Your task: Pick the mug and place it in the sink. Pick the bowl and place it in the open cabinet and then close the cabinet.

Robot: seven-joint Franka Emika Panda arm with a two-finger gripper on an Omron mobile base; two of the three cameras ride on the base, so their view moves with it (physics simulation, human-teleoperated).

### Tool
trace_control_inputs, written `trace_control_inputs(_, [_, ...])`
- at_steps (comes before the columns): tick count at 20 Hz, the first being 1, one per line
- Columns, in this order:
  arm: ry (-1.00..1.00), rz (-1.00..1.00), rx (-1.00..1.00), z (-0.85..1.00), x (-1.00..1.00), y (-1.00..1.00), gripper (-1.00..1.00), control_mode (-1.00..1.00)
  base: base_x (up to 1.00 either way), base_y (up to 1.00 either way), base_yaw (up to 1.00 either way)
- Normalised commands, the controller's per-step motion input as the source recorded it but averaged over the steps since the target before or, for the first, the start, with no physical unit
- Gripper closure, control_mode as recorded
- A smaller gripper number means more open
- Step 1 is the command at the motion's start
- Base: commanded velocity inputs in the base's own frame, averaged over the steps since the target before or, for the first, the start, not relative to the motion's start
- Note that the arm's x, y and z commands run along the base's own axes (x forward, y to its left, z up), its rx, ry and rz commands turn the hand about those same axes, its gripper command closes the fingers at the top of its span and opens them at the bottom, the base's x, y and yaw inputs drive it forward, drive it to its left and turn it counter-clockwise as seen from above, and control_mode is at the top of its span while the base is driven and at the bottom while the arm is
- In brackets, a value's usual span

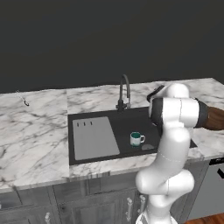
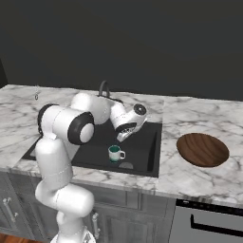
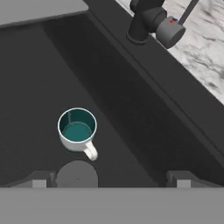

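Marble counter [image 1: 35, 131] ran across mid-frame in both base views, dark wall above it. Sink [image 1: 127, 120] sat black at centre of the left base view, ribbed drainboard [image 1: 94, 138] covering its left part, arched faucet [image 1: 124, 92] on the far rim. Open basin floor lay around the mug on all sides; nearest edge was the front wall. Bowl [image 2: 202, 149] rested on bare counter, right of the right base view, well apart from the sink rim. Mug [image 3: 77, 130] stood upright on the basin floor, left of centre in the hand view, mouth up, long axis vertical, handle pointing to lower right of that frame, toward the round drain [image 3: 77, 175]. Gripper [image 2: 122, 136] hung above the mug, jaws spread wide, holding nothing
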Motion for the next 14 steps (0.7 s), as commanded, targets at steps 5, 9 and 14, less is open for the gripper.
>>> trace_control_inputs(5, [0.03,-0.17,0.0,0.68,-0.62,0.0,-1.0,-1.0,0.0,0.0,0.0])
trace_control_inputs(9, [0.02,-0.25,0.0,0.66,-0.64,0.0,-1.0,-1.0,0.0,0.0,0.0])
trace_control_inputs(14, [0.0,-0.33,0.0,0.57,-0.66,0.03,-1.0,-1.0,0.0,0.0,0.0])
